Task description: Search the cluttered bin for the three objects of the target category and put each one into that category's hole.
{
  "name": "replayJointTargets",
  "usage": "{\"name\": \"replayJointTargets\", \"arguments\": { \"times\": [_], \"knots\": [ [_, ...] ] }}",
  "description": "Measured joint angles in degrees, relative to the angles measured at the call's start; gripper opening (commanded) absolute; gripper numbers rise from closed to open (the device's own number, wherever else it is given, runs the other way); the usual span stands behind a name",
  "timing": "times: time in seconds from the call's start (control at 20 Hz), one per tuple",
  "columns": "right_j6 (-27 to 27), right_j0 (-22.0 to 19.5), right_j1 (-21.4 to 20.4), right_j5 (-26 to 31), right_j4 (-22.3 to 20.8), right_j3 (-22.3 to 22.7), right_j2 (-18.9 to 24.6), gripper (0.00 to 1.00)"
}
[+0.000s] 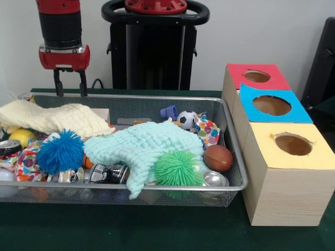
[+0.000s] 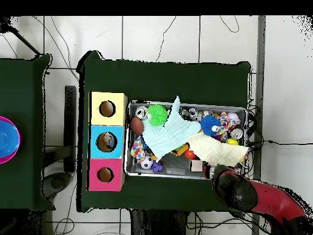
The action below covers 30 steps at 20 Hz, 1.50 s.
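A dark green table (image 1: 157, 232) stands before a pale wall, and on it a wire mesh bin (image 1: 230, 136) full of mixed things. At the left of the front view the gripper (image 1: 69, 83) hangs just inside the bin's far rim, over the left corner; its two dark fingers are spread apart and hold nothing. Below it lies a cream knitted cloth (image 1: 57, 117), then a yellow ball (image 1: 22, 137), a blue spiky ball (image 1: 60, 151) and some small cans (image 1: 107, 172) near the front wall. In the middle a mint green cloth (image 1: 141, 149) covers much of the pile, with a green spiky ball (image 1: 179, 168) resting on its lower edge. Further right are a small soccer ball (image 1: 186, 119), a dotted colourful cloth (image 1: 208, 130), a brown ball (image 1: 218, 158) and a silver can (image 1: 214, 179). Beside the bin stand three wooden boxes with holes — the red box (image 1: 256, 77) farthest, the blue box (image 1: 271, 105) in the middle, the yellow box (image 1: 292, 145) nearest. Which category is wanted I cannot tell; if it is balls, several are already visible. The risk, I think, is the two cloths — a descending finger may catch the loose knit and drag the pile, or hidden objects under them may be missed. Round balls may also slip out of the pinch.
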Motion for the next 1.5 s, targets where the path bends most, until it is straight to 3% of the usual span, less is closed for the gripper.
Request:
{"name": "replayJointTargets", "arguments": {
  "times": [1.5],
  "knots": [
    [0.0,1.1,4.4,-1.6,1.8,-5.6,-1.3,1.0]
  ]
}}
